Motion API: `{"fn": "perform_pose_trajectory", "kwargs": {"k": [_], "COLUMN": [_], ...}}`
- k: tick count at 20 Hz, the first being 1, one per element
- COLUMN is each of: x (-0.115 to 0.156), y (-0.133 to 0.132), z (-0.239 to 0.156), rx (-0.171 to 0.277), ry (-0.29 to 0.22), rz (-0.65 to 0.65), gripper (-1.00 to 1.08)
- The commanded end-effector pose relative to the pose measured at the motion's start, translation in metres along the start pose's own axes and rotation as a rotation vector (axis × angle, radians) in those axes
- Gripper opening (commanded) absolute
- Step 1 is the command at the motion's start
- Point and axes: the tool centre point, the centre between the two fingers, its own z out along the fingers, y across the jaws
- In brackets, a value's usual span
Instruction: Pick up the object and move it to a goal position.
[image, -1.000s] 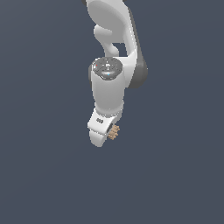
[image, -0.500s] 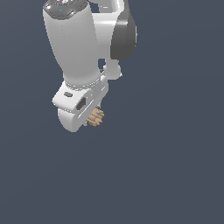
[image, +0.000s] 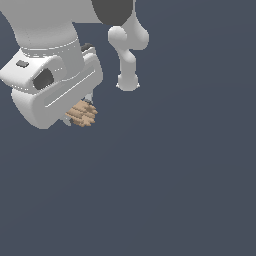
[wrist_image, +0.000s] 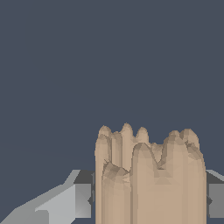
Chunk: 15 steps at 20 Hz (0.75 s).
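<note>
The object (image: 82, 114) is a small tan-brown lump with ridged sides. It pokes out from under the white gripper (image: 79, 113) near the exterior view's upper left. The gripper is shut on it and the fingers are mostly hidden behind the hand. In the wrist view the object (wrist_image: 148, 177) fills the space between the two grey fingers (wrist_image: 82, 200), which press on both its sides. It hangs in the air against plain dark grey ground.
The white arm's links (image: 127, 47) rise behind the hand in the exterior view. Flat dark grey ground (image: 175, 175) lies all around.
The arm with the object has moved toward the exterior view's upper left and looks much larger, closer to the camera. The grip on the object has held.
</note>
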Motion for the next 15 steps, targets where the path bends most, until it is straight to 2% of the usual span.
{"fn": "perform_pose_trajectory", "kwargs": {"k": [1,15], "x": [-0.008,-0.022], "y": [0.004,0.015], "z": [-0.014,-0.042], "rx": [0.002,0.001], "ry": [0.000,-0.001], "rz": [-0.001,0.000], "gripper": [-1.00,-1.00]}}
